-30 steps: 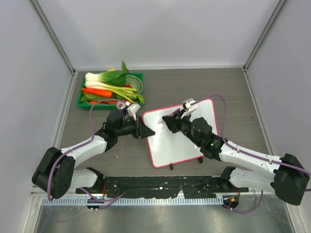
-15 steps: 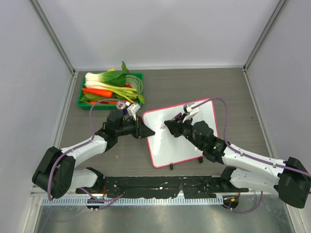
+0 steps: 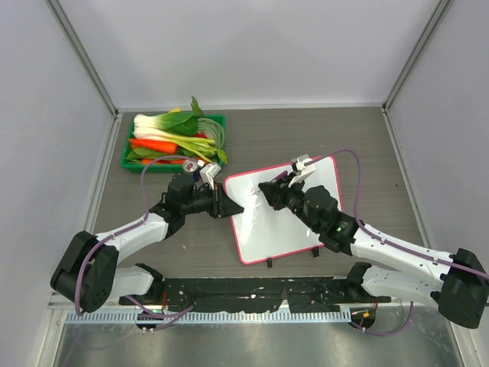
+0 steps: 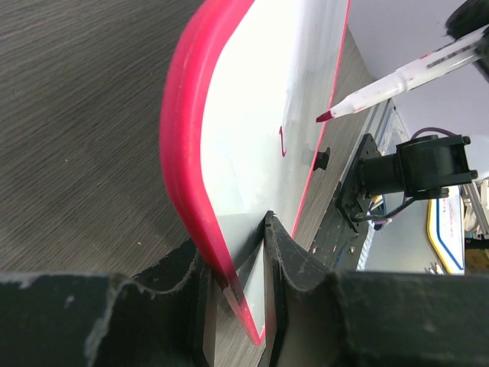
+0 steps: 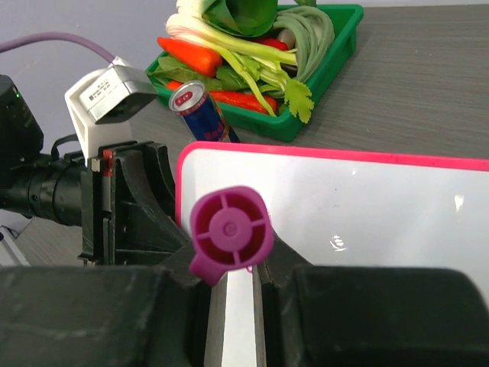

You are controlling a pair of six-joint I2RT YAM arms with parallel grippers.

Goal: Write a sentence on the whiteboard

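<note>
Top view: the board (image 3: 286, 210) is tilted up off the table (image 3: 367, 145), turned at an angle, and the tray (image 3: 126, 158) is near its upper-left corner. The left arm (image 3: 137, 229) stretches out low with its jaws at the board's left edge. The right arm (image 3: 374, 241) reaches over the board, wrist above its upper left part. Left wrist: the jaws are clamped on the board's pink frame (image 4: 187, 153). The board looks thin, stiff and light with a glossy, slippery face, so the frame edge is probably the best hold to stop it sliding under pen pressure. The marker (image 4: 382, 82) tip hangs just off the board face, near one short pink stroke (image 4: 282, 142), so the sentence looks barely begun. Right wrist: the jaws are closed on the marker, its purple end cap (image 5: 229, 229) facing the lens. A can (image 5: 200, 107) stands just beyond the board's far edge.
</note>
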